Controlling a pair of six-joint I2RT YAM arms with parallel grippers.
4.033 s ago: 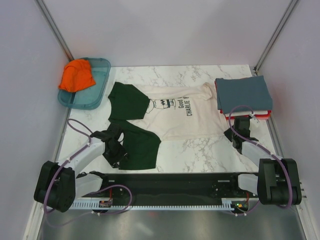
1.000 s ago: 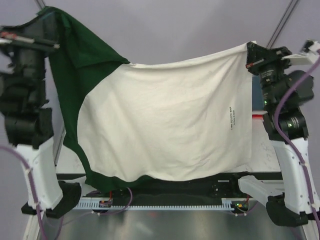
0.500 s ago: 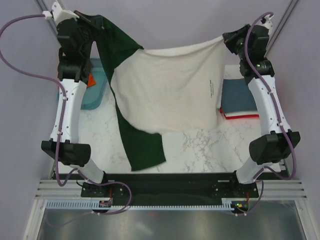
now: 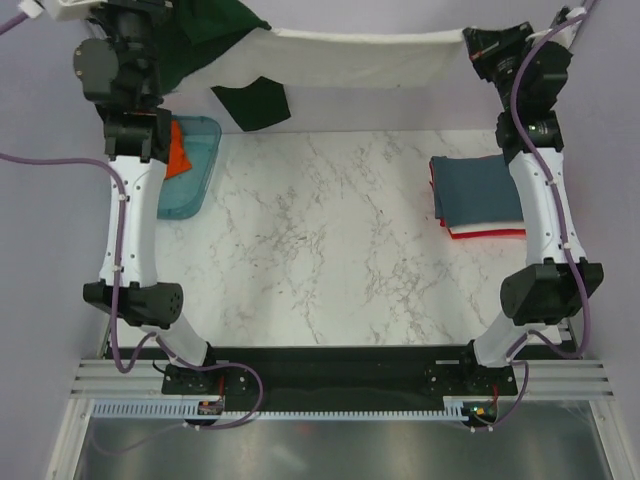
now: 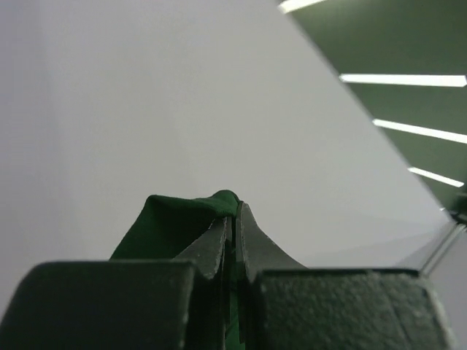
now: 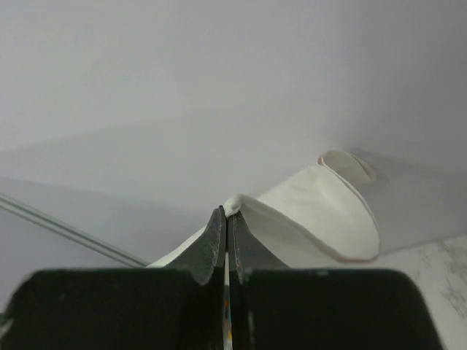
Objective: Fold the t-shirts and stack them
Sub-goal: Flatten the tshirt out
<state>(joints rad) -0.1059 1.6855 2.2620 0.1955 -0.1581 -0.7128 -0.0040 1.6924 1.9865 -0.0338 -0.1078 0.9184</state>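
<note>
Up high at the far side, my left gripper (image 5: 235,210) and my right gripper (image 6: 226,212) each pinch tight on the cream-and-green t-shirt (image 4: 360,45), stretched between them.

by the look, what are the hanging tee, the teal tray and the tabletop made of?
The cream-and-green t-shirt: soft matte knit cloth, likely cotton; it drapes and bunches where it hangs.
The teal tray: translucent plastic, slightly glossy, with a rigid moulded rim.
The tabletop: smooth white with grey veins, a marble look; real stone or printed laminate cannot be told.
</note>
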